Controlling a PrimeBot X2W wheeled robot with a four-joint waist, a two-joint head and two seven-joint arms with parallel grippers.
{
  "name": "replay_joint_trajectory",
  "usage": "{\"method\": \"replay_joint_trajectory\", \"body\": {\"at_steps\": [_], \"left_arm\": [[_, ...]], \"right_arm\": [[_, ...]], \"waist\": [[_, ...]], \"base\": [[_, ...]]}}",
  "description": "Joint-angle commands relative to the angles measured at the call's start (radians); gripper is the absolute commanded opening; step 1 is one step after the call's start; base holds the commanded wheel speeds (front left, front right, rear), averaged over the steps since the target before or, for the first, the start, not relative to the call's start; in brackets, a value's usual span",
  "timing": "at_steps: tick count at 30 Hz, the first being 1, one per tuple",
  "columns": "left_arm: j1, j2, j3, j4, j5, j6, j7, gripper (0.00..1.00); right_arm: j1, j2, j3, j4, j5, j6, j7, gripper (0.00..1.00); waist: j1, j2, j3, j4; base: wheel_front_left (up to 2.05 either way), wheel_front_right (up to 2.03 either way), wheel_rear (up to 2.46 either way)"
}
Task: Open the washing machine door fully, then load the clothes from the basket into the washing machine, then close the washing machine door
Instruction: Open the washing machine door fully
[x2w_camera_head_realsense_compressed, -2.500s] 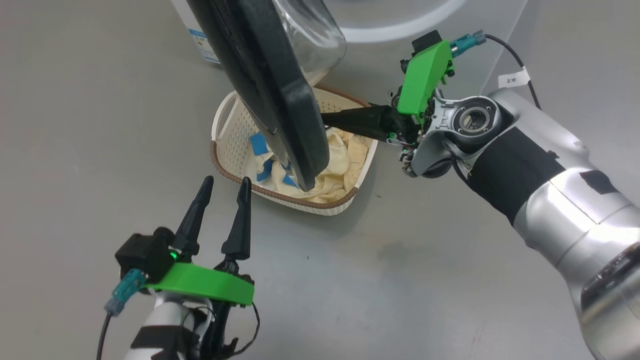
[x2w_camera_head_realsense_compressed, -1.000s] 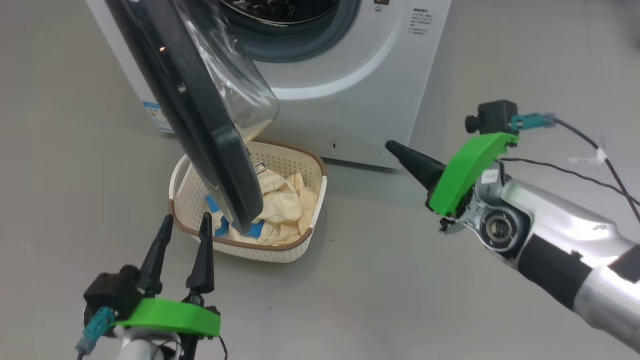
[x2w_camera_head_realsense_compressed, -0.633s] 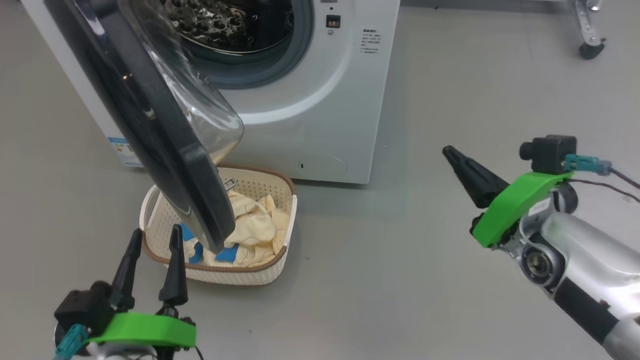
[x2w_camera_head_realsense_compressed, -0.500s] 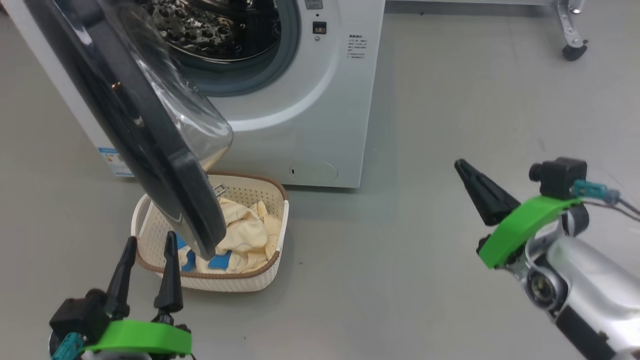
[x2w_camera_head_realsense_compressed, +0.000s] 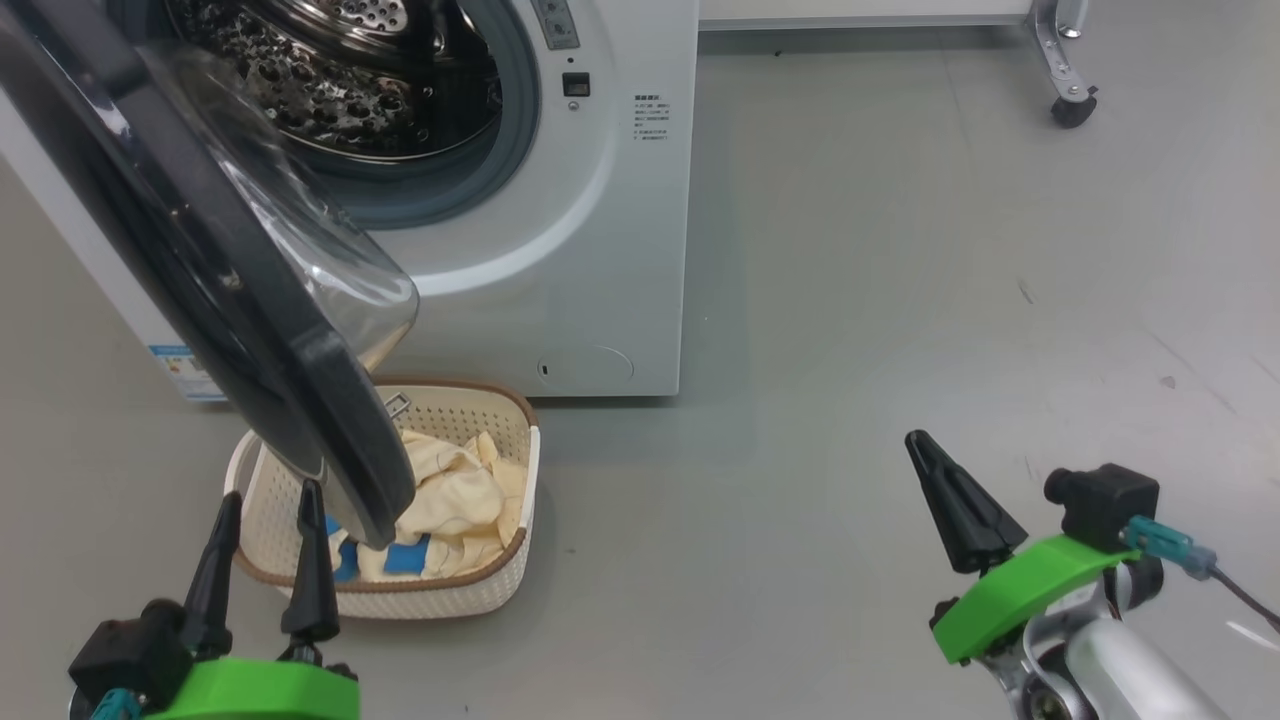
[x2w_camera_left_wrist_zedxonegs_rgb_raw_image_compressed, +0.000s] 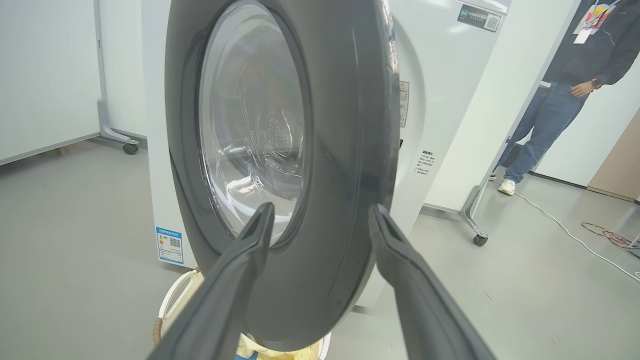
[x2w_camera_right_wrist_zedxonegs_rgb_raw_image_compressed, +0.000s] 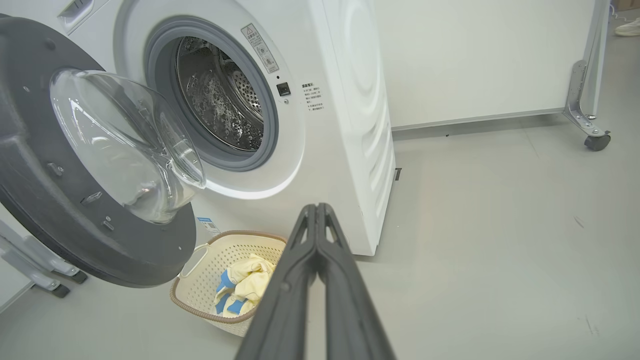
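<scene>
Though earlier at basket (x2w_camera_head_realsense_compressed: 450, 600), right tool (x2w_camera_head_realsense_compressed: 918, 445) away, closed, empty; left tool (x2w_camera_head_realsense_compressed: 271, 492) parted, empty.

- Left gripper (x2w_camera_head_realsense_compressed: 271, 492): low at the left of the head view, its two dark fingers (x2w_camera_head_realsense_compressed: 312, 570) pointing up that view and leaning slightly right. The tips stand apart with a clear gap between them.
- Left wrist view: both fingers rise from the bottom edge, spread wide.
- Left wrist: left green mount (x2w_camera_head_realsense_compressed: 255, 690) below the fingers, left camera block (x2w_camera_head_realsense_compressed: 140, 650) beside it.
- Right gripper (x2w_camera_head_realsense_compressed: 918, 445): low at the right of the head view, aimed up and leftward.
- Right wrist view: the fingers lie pressed together along their length, tips meeting.
- Right wrist: right green mount (x2w_camera_head_realsense_compressed: 1020, 590), right camera block (x2w_camera_head_realsense_compressed: 1100, 495) with teal connector (x2w_camera_head_realsense_compressed: 1165, 545). The silver forearm (x2w_camera_head_realsense_compressed: 1130, 680) runs off the bottom edge.
</scene>
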Motion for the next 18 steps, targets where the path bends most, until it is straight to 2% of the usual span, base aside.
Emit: {"method": "replay_joint_trajectory", "body": {"at_steps": [1, 2, 4, 10, 18], "left_arm": [[-0.015, 0.012, 0.044, -0.038, 0.011, -0.007, -0.011, 1.0], [-0.013, 0.011, 0.046, -0.038, 0.012, -0.007, -0.011, 1.0], [-0.009, 0.01, 0.049, -0.039, 0.013, -0.007, -0.011, 1.0], [-0.005, 0.006, 0.046, -0.04, 0.018, -0.007, -0.011, 1.0], [-0.003, 0.004, 0.044, -0.036, 0.019, -0.007, -0.011, 1.0]], "right_arm": [[0.004, 0.013, -0.024, -0.043, -0.027, 0.0, 0.006, 0.0], [0.015, 0.023, -0.043, -0.049, -0.048, 0.0, 0.008, 0.37], [0.037, 0.046, -0.074, -0.062, -0.085, 0.0, 0.012, 1.0], [0.073, 0.095, -0.118, -0.103, -0.134, 0.0, 0.046, 1.0], [0.088, 0.113, -0.139, -0.134, -0.163, 0.0, 0.06, 1.0]], "waist": [[0.0001, 0.0, -0.005, -0.007], [0.0001, 0.0, -0.006, -0.01], [0.0001, 0.0, -0.009, -0.014], [0.0001, 0.0, -0.004, -0.022], [0.0001, 0.0, -0.004, -0.028]], "base": [[0.0, 0.0, 0.0], [0.0, 0.0, 0.0], [0.0, 0.0, 0.0], [0.0, 0.0, 0.0], [0.0, 0.0, 0.0]]}}
